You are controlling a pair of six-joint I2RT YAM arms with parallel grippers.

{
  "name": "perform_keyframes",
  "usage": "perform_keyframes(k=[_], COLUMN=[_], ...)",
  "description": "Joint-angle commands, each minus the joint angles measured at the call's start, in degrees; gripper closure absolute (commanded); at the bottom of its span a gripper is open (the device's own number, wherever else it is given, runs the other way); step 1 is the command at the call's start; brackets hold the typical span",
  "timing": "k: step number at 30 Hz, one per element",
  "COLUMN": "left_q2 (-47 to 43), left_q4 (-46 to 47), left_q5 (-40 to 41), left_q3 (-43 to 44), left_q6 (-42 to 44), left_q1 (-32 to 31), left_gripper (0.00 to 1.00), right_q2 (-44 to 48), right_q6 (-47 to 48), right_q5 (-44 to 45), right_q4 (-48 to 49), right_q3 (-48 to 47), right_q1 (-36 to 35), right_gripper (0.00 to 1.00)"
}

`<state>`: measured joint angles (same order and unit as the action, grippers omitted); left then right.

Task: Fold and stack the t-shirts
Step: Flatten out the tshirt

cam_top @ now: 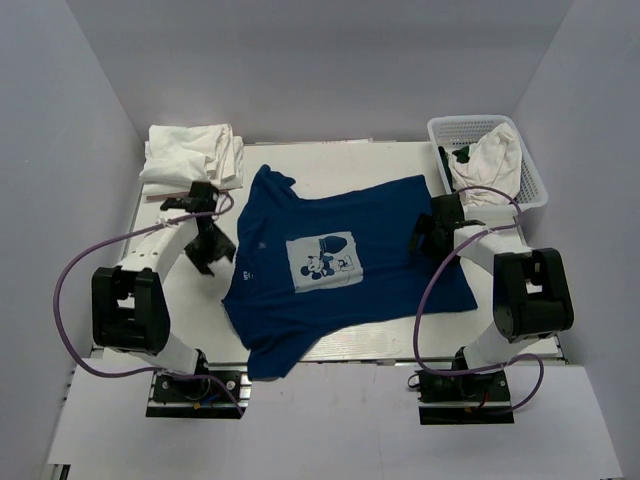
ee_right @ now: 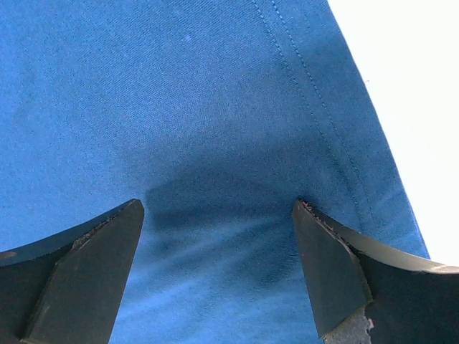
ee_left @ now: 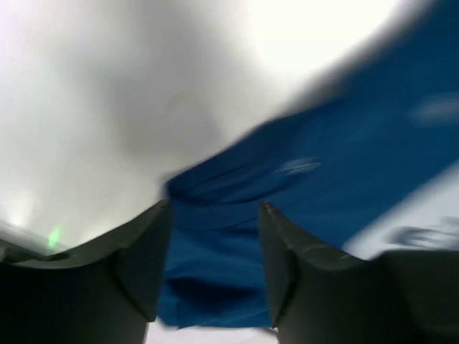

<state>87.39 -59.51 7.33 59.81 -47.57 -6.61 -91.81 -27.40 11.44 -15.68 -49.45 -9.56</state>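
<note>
Directly beneath the widely spread right hand (ee_right: 219, 208) lies the navy t-shirt (cam_top: 380, 220); the left hand (ee_left: 215, 211), fingers apart, hovers at its left edge.

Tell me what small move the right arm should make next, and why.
Probably lower the right gripper and close on the navy t-shirt near its stitched hem: the jaws stand wide open over that edge, and the shirt lies flat, unfolded.

Top view bright, even, sharp. Left wrist view blurred throughout, the surface (ee_left: 107, 93) blown out white at upper centre. Right wrist view crisp, dark shadow mid-frame on the t-shirt (ee_right: 215, 86).
</note>
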Motion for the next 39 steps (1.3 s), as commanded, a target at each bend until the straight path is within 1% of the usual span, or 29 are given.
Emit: perform_keyframes(k=[1,4,5,7,8,9,10,12,13,14,16,17,19,22,25,27,28,31,33,34,35,39], left_q2=[1.00,6.10,10.73,15.50,17.79,22.25,24.21,27.46,29.65,30.55,31.87,32.39,32.40,31.87,31.08,31.08,31.08,28.98,26.08,25.20,24.41,20.98], left_q4=[5.18,8.00,8.00,8.00,8.00,8.00,8.00,8.00,8.52,8.53,8.53,9.75,12.03,14.23,16.26,15.74,15.04,17.31,18.02,18.02,18.02,18.02], left_q5=[2.25,2.25,2.77,3.57,3.04,3.04,3.04,1.20,0.50,-0.12,-0.74,-2.22,-5.03,-7.15,-7.16,-7.16,-7.16,-8.20,-8.21,-8.21,-7.43,-7.42], left_q3=[9.96,16.20,18.04,23.31,25.16,28.48,30.17,33.51,34.14,35.01,35.02,35.02,33.36,31.25,29.22,28.61,27.91,24.84,24.12,24.12,24.12,24.12], left_q6=[4.32,6.78,7.75,9.24,11.25,12.49,13.29,15.66,16.36,16.98,17.59,17.60,18.83,18.83,18.83,18.83,19.35,19.88,19.89,18.58,17.96,17.43], left_q1=[-0.07,1.16,1.16,1.16,0.55,0.55,-0.06,-0.07,-0.59,-0.60,-0.60,-0.60,-0.60,-1.12,-1.12,-1.64,-1.65,-1.65,-1.65,-1.65,-1.65,-1.65], left_gripper=[0.36,0.35,0.35,0.39,0.45,0.48,0.51,0.54,0.55,0.57,0.58,0.58,0.58,0.58,0.58,0.63,0.63,0.64,0.64,0.62,0.62,0.56], right_q2=[-3.11,-3.38,-3.64,-3.90,-3.99,-4.34,-4.52,-5.48,-5.66,-6.10,-6.36,-6.97,-7.68,-8.38,-8.65,-8.82,-8.82,-8.83,-9.00,-8.91,-8.91,-8.91], right_q6=[1.73,2.35,2.61,2.87,3.22,3.23,3.40,3.58,3.67,3.49,3.40,3.32,3.23,3.14,3.14,3.23,3.40,3.58,3.58,3.75,3.67,3.76], right_q5=[0.25,0.42,1.03,1.30,1.56,2.00,2.09,2.79,3.14,3.23,3.76,3.59,4.02,4.20,3.94,3.94,4.03,4.20,4.64,4.47,4.47,3.85], right_q4=[-6.29,-6.38,-6.81,-6.82,-7.17,-7.52,-7.69,-8.66,-8.92,-9.36,-9.46,-11.02,-10.42,-10.95,-10.77,-10.95,-11.04,-10.95,-11.30,-11.30,-11.04,-10.95], right_q3=[0.85,0.32,0.15,-0.29,-0.56,-1.08,-1.69,-2.23,-3.01,-3.19,-3.72,-3.81,-3.99,-4.25,-4.25,-4.42,-4.43,-4.25,-4.16,-4.07,-3.90,-3.55], right_q1=[0.60,0.42,0.51,0.51,0.60,0.42,0.51,0.51,0.60,1.47,0.68,0.60,0.60,0.68,0.60,0.60,0.60,0.68,0.68,0.42,0.60,0.69], right_gripper=[0.10,0.10,0.10,0.10,0.10,0.10,0.10,0.10,0.10,0.10,0.10,0.10,0.10,0.10,0.10,0.10,0.10,0.10,0.10,0.10,0.10,0.10])
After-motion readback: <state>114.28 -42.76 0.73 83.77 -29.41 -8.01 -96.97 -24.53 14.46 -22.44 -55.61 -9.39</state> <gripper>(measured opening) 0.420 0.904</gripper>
